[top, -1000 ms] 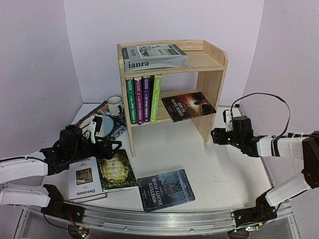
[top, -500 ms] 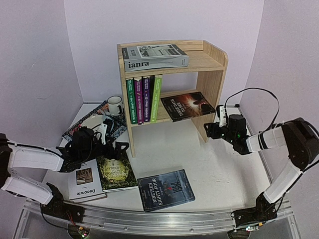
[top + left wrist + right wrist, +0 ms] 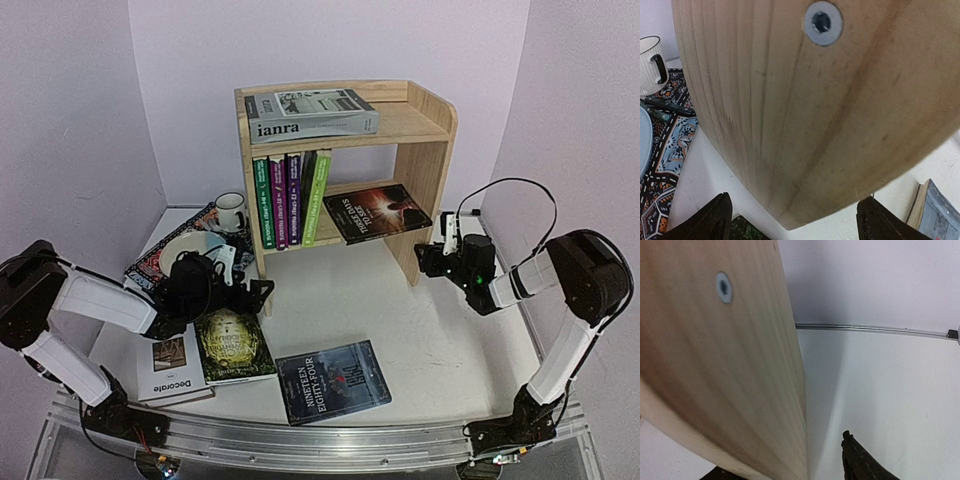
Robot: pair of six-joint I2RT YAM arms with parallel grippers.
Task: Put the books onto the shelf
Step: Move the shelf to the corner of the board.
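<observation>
Wide apart, the fingers of the left gripper [image 3: 795,227] are set astride the near bottom corner of the shelf's [image 3: 425,150] left side panel; a second ago it was held farther left, over the books lying on the table [image 3: 420,330]. The right gripper [image 3: 424,258] has been brought left to the right panel, with its fingers spread on either side of it. "Decorate" [image 3: 165,372], a dark green book [image 3: 232,345] and "Nineteen Eighty-Four" [image 3: 333,380] are left on the table; the upright row [image 3: 290,200] is kept on the lower tier.
</observation>
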